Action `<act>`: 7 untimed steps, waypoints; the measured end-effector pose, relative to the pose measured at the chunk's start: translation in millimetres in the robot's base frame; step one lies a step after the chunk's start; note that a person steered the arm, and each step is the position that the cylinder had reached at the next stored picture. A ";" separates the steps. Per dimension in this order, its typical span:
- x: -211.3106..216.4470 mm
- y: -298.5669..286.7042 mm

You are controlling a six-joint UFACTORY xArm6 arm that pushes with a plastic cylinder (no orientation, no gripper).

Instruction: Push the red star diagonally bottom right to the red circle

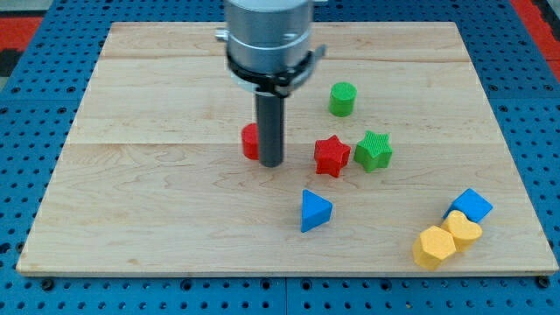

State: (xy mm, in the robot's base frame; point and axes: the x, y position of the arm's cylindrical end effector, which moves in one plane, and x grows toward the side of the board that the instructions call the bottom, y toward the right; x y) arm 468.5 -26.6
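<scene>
The red star (332,156) lies on the wooden board (140,210) just right of centre, touching or nearly touching the green star (374,150) on its right. The red circle (251,142) sits to the star's left, partly hidden behind my rod. My tip (271,164) rests on the board right against the red circle's right side, about a block's width left of the red star.
A green cylinder (343,99) stands above the red star. A blue triangle (314,211) lies below it. At the view's bottom right sit a blue block (472,206) and two yellow blocks (463,230) (434,247), close together.
</scene>
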 end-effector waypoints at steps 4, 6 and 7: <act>-16.4 -45.8; 38.1 54.8; 38.1 110.7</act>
State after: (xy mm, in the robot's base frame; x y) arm 506.6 84.2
